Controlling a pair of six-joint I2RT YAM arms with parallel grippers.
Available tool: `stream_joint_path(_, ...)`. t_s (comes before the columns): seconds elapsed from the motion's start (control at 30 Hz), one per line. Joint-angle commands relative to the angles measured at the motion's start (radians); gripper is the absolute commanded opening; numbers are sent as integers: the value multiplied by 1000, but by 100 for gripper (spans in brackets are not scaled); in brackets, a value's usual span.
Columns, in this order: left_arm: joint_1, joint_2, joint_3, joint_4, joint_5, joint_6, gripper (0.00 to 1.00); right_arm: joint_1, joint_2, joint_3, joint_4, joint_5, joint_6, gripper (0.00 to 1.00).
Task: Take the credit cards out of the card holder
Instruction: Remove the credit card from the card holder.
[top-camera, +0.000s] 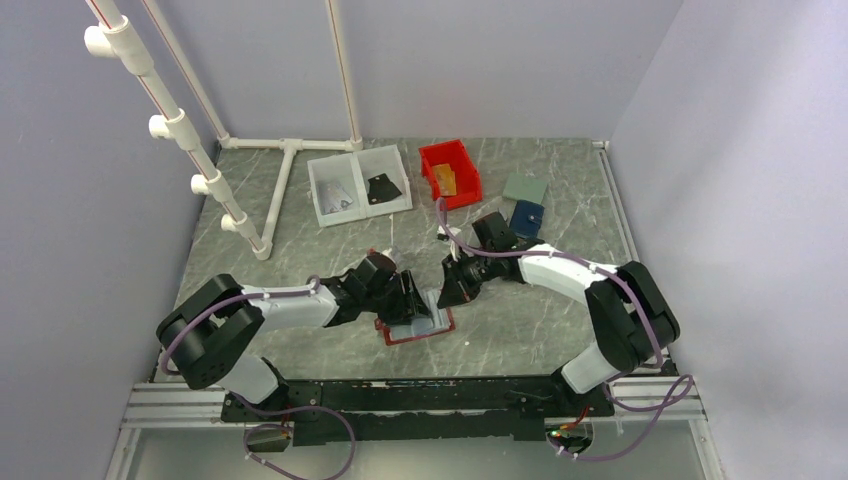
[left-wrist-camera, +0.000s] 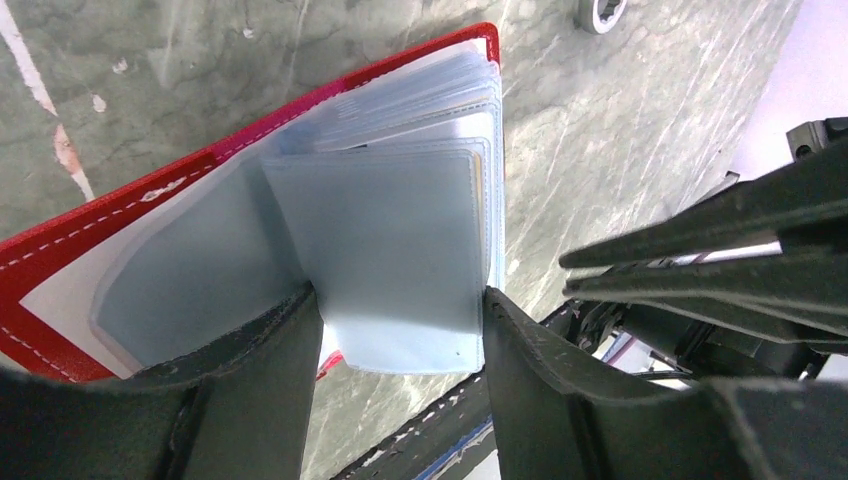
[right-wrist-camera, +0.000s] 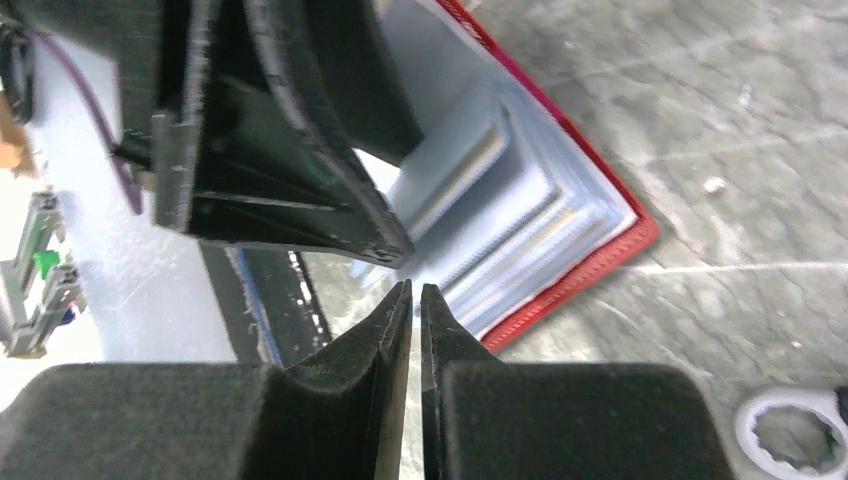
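**Left wrist view: holder pinned open, no card pinched yet**

The card holder (left-wrist-camera: 100, 225) lies open on the table, front centre between the arms. The left gripper (left-wrist-camera: 400, 310) is spread, straddling its pale sleeves. The right gripper (right-wrist-camera: 415, 300) is pressed nearly closed on nothing visible. It should part, then nip one of the credit cards (right-wrist-camera: 462, 178) squarely by its edge. The left fingers crowd that approach. The red bin (top-camera: 450, 172) and blue wallet (top-camera: 527, 218) sit well behind.
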Motion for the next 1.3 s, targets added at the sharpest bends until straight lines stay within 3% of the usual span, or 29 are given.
stream_joint_path(0.0,4,-12,-23,83,45,-11,46,-2,-28,53,-42,-199,-105,11)
stream_joint_path(0.1,7,2,-22,117,61,-25,44,0,-10,59,-64,-245,-134,11)
stream_joint_path(0.37,14,40,-28,186,91,-56,43,3,36,67,-72,-176,-131,11)
stream_joint_path(0.67,42,27,-74,228,104,-96,43,18,68,70,-92,-168,-159,30)
stream_joint_path(1.27,47,15,-119,284,115,-114,49,52,137,96,-94,-96,-131,30)
